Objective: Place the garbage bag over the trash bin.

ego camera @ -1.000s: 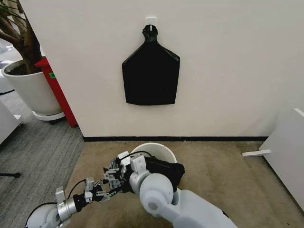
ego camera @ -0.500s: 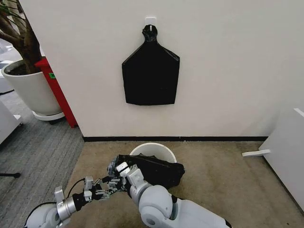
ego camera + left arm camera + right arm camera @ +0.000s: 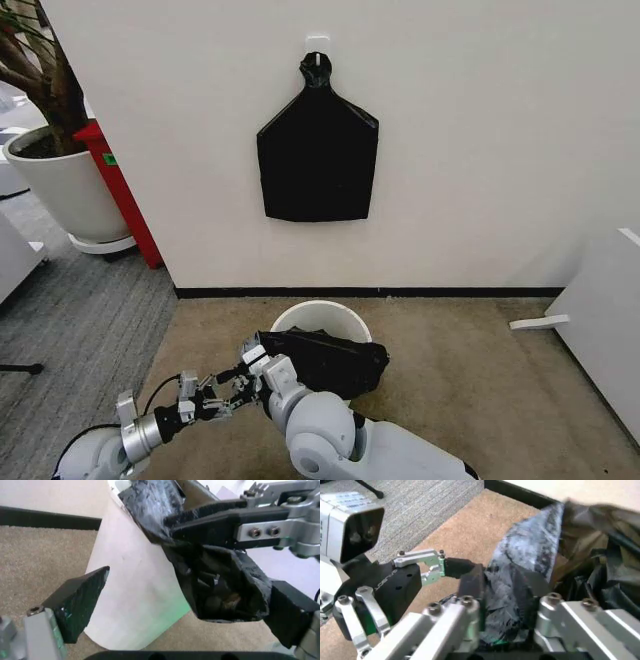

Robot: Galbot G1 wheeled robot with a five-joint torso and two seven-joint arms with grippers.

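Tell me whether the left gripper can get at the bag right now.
Probably yes. The left gripper is open beside the bin, and the bag's loose flap hangs between its fingers. The right gripper pinches the same edge close by, so room is tight.

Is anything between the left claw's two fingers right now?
In the left wrist view the left claw stands open; the trash bin wall and a fold of the garbage bag, pinched by the right claw, lie between.
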